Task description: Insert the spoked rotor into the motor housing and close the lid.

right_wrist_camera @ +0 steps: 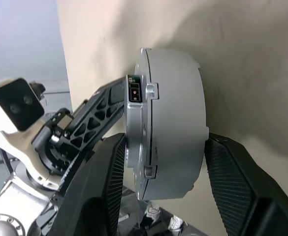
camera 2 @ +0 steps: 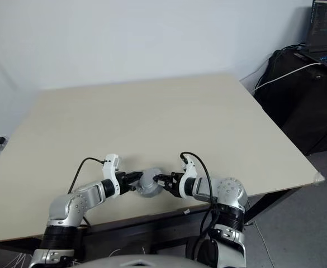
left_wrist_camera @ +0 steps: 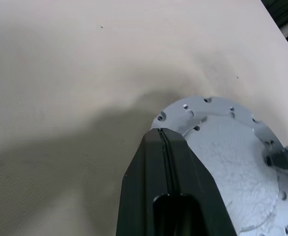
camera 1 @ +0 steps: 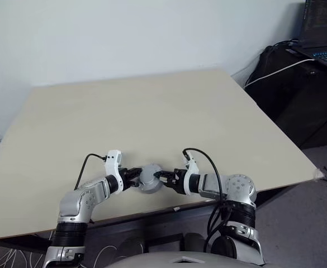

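Near the table's front edge a closed round silver drum is held roughly flat. It is the motor housing point(camera 1: 150, 177) with the smooth silver lid point(right_wrist_camera: 180, 123) seated against its holed flange point(left_wrist_camera: 232, 162). My right gripper point(right_wrist_camera: 166, 142) is shut on the drum, one black finger point(right_wrist_camera: 109, 167) against the flange face and the other against the lid face. My left gripper point(left_wrist_camera: 163, 133) is shut, and its joined tips touch the flange rim from the opposite side. The spoked rotor is hidden.
The beige table point(camera 1: 152, 111) stretches away behind the grippers, and its front edge lies just under them. Off the table at the far right stand a laptop point(camera 1: 322, 33) and a black bag point(camera 1: 280, 78) with a white cable.
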Controlling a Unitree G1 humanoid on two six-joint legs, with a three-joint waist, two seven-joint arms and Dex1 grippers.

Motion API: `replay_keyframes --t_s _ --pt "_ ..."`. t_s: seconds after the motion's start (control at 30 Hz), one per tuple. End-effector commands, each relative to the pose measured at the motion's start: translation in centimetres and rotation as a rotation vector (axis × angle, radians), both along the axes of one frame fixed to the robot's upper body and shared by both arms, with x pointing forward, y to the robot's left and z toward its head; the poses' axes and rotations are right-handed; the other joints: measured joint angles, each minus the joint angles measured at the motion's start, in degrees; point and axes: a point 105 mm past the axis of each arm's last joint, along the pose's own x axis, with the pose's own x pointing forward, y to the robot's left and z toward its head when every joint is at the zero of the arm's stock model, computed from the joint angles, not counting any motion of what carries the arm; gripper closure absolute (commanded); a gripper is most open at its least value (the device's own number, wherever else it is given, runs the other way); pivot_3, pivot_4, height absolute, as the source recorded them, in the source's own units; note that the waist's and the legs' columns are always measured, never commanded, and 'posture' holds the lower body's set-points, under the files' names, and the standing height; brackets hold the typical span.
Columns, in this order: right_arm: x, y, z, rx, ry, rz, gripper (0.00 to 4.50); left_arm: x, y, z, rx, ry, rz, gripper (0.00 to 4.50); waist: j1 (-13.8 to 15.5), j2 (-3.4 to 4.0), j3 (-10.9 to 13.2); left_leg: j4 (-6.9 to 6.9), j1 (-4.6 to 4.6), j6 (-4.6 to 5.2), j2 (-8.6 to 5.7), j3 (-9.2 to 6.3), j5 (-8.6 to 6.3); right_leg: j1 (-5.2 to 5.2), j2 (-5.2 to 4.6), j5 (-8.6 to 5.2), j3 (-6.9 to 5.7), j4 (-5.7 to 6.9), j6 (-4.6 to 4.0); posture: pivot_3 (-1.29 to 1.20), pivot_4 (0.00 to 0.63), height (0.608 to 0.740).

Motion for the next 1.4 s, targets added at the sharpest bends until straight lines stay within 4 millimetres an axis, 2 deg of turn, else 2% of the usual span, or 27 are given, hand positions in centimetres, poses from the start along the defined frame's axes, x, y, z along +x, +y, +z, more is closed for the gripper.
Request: replay_keyframes --t_s 0.03,0.1,0.23,0.57,0.7,0.87,1.07,1.13,1.3,1.37,1.4 --pt "-1.5 6.0 3.5 0.244 -0.043 0.119 2.31 -0.7 -1.8 -0.6 -0.04 0.039 -0.058 4.5 0.0 0.0 0.0 0.0 0.0 0.0 0.0 0.0 0.0 0.0 0.0 0.0 0.0 0.0 0.0 0.0 0.0 0.74" --pt "-1.5 6.1 3.5 0.247 -0.043 0.121 2.42 -0.7 -1.8 -0.5 -0.042 0.037 -0.058 4.5 -0.2 0.03 0.0 0.0 0.0 0.0 0.01 0.0 0.0 -0.01 0.01 0.0 0.01 0.0 0.0 0.0 0.0 0.74" --pt "-1.5 6.1 3.5 0.246 -0.042 0.122 3.2 -0.7 -1.8 -0.3 -0.047 0.027 -0.051 4.5 -0.3 -0.01 0.0 0.0 0.0 -0.01 0.03 0.0 0.0 -0.01 0.02 0.0 0.01 0.01 0.0 0.0 0.0 0.74" --pt "-1.4 6.1 3.4 0.245 -0.036 0.105 3.22 -0.6 -1.4 1.3 -0.08 -0.037 -0.013 4.5 -0.5 -0.02 0.0 -0.01 -0.03 -0.01 0.03 0.01 0.0 -0.06 0.02 0.0 0.03 0.01 -0.01 0.0 0.0 0.74" --pt "-1.2 5.9 3.3 0.246 -0.036 0.087 3.22 -0.3 -1.1 3.0 -0.125 -0.113 0.04 4.5 -0.6 -0.04 0.0 -0.01 -0.14 -0.01 0.03 0.02 0.0 -0.18 0.0 0.01 0.05 0.01 -0.02 0.0 0.0 0.74" --pt "-0.7 5.4 3.4 0.259 -0.047 0.044 3.23 -0.6 -0.2 6.1 -0.236 -0.247 0.143 4.5 -0.6 -0.05 0.0 0.09 -0.71 -0.06 0.1 0.09 0.03 -0.74 -0.07 0.12 0.16 0.06 -0.13 0.0 0.0 0.74" --pt "0.1 4.6 3.5 0.282 -0.059 -0.025 3.28 -2.7 1.0 8.6 -0.46 -0.323 0.265 4.5 -0.4 -0.05 0.0 0.07 -0.86 -0.1 0.16 0.1 0.05 -0.75 -0.07 0.14 0.17 0.07 -0.21 0.0 0.0 0.74" --pt "0.5 4.4 3.6 0.29 -0.065 -0.054 3.28 -3.5 1.1 8.8 -0.546 -0.304 0.309 4.5 -0.4 -0.07 0.1 0.12 -0.85 -0.05 0.12 0.11 0.02 -0.75 -0.05 0.15 0.14 0.02 -0.19 0.0 0.0 0.74" --pt "1.5 3.8 5.1 0.361 -0.117 -0.123 3.28 -5.6 1.1 6.5 -0.693 -0.145 0.483 4.5 -0.4 -0.12 0.1 0.17 -0.84 0.02 0.09 0.12 0.0 -0.69 0.0 0.15 0.1 -0.04 -0.14 0.0 0.0 0.74" --pt "1.6 3.7 5.4 0.373 -0.128 -0.13 3.28 -6.0 1.2 6.1 -0.741 -0.117 0.526 4.5 -0.5 -0.15 0.2 0.16 -0.84 0.04 0.09 0.15 -0.01 -0.68 0.04 0.15 0.13 -0.04 -0.14 0.0 0.0 0.74" --pt "1.7 3.7 5.5 0.376 -0.134 -0.13 3.28 -6.2 1.4 5.8 -0.782 -0.099 0.568 4.32 -0.5 -0.16 0.2 0.17 -0.84 0.04 0.09 0.15 -0.01 -0.7 0.04 0.15 0.12 -0.04 -0.14 0.0 0.0 0.74"
